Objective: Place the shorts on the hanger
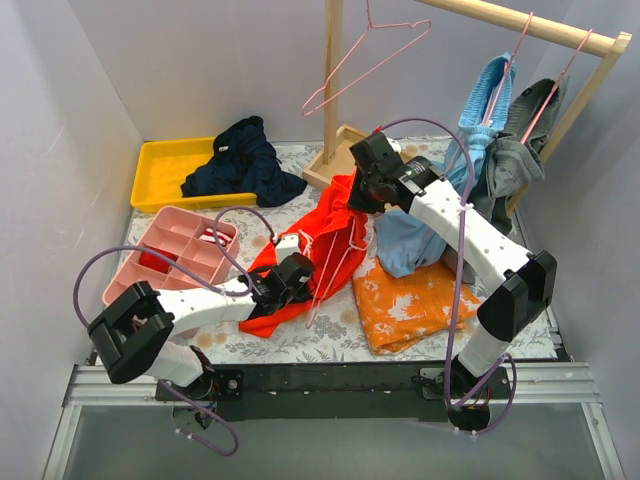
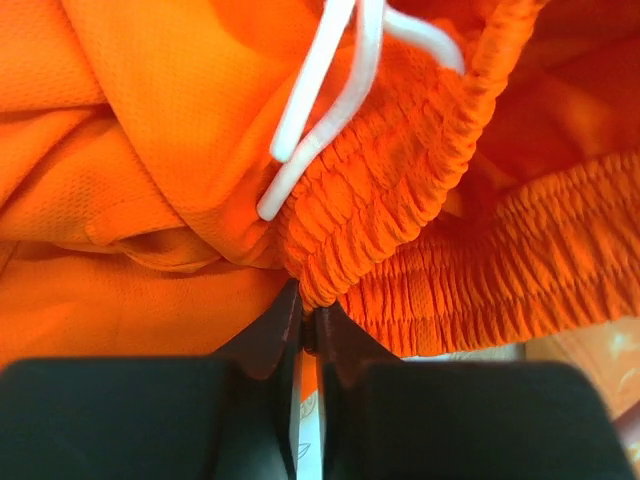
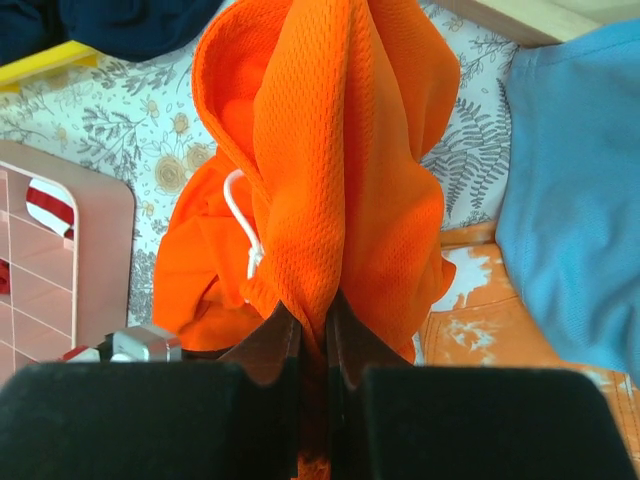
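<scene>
- Shorts (image 1: 325, 235), bright red-orange, sit at the centre of the frame, strung between both grippers over the floral table (image 1: 300, 345).
- Left gripper (image 2: 308, 312) is clenched on the gathered waistband at the lower end, and a white drawstring (image 2: 320, 100) lies just above its fingertips.
- Right gripper (image 3: 312, 315) is clamped on a fold of the fabric, holding that end raised.
- Pink wire hanger (image 1: 338, 66) hangs at upper centre, apart from the shorts.

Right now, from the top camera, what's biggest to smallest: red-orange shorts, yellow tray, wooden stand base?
1. Red-orange fabric shorts
2. Yellow plastic tray, partly under a dark navy garment
3. Flat wooden stand base, partly hidden
</scene>
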